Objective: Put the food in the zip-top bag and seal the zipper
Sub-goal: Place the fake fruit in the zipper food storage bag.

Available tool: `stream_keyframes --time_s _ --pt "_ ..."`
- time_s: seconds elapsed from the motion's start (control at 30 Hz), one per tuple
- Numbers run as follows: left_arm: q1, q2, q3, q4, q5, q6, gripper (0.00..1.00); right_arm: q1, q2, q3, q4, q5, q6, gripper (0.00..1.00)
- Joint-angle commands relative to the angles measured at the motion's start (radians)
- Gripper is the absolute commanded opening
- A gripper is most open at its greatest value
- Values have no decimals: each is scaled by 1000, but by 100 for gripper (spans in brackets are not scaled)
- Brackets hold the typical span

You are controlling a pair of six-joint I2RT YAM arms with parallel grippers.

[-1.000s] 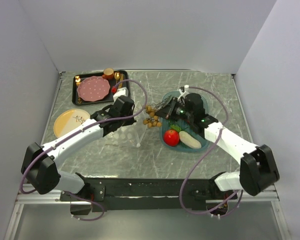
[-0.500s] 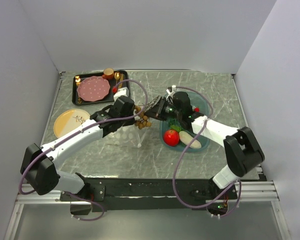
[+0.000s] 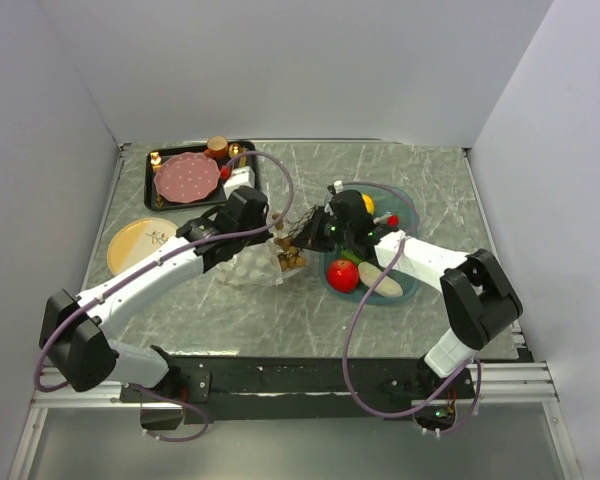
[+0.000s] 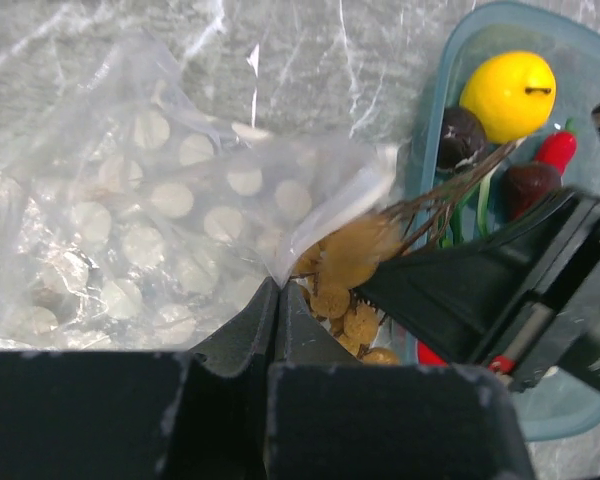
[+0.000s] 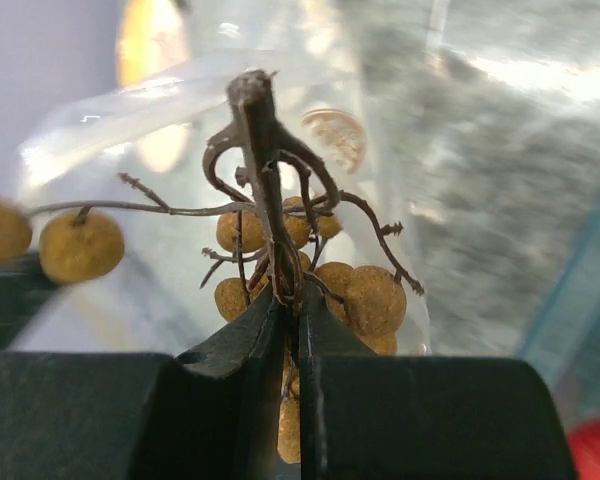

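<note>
Tabletop (image 3: pixel 410 165), grey-green marbled, bearing all items below.

Left arm: reaches from the near-left corner toward the centre. Left gripper (image 4: pixel 278 300): jaws pressed fully together, pinching a fold of bag film at the mouth edge and holding it raised.

Right arm: reaches from the near-right corner leftward across the teal tray. Right gripper (image 5: pixel 285 300): jaws nearly together, clamped on the woody stem of the nut cluster.

Black tray (image 3: pixel 152 190), far left, holding a pink dotted plate (image 3: pixel 188 177) and a small brown cup (image 3: pixel 217 147).

Teal oval tray (image 3: pixel 412 215), right of centre, translucent.

Zip-top bag (image 4: pixel 170 220): clear, printed with pale dots, crumpled on the table at centre, directly left of the teal tray, right beneath the left gripper.

Yellow plate (image 3: pixel 143 245), left side, near the left arm.

Red apple (image 3: pixel 343 275): in the teal tray, near-left part.

White oblong piece (image 3: pixel 380 281): in the tray, just right of the apple.

Yellow-orange round fruit (image 4: pixel 508 95): in the tray, far part.

Brown nut cluster (image 4: pixel 345 270): hanging from the right gripper at the bag's raised mouth, touching the film, between bag and tray; whether it is inside cannot be told.

Red chili (image 4: pixel 555 150): in the tray, beside the yellow fruit.
</note>
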Motion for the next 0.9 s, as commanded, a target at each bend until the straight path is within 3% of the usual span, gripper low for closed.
stream_keyframes --time_s 0.0,0.2,0.4,0.6,0.73,0.87 --pt "-4 -23 62 -26 -73 -10 1 19 -56 33 -110 125 -56 0" --pt "-5 -44 45 -26 -78 -18 1 21 -63 4 -61 76 -59 0" --pt "-5 -4 66 -7 -29 -10 1 98 -42 102 -114 76 -171 0" --pt "-5 26 100 -5 -19 -20 1 154 -54 98 -86 123 -191 0" --pt "-7 27 100 3 -13 -35 1 160 -18 98 -61 76 -171 1" --pt "-7 28 96 18 22 -44 1 173 -27 47 99 143 -98 2"
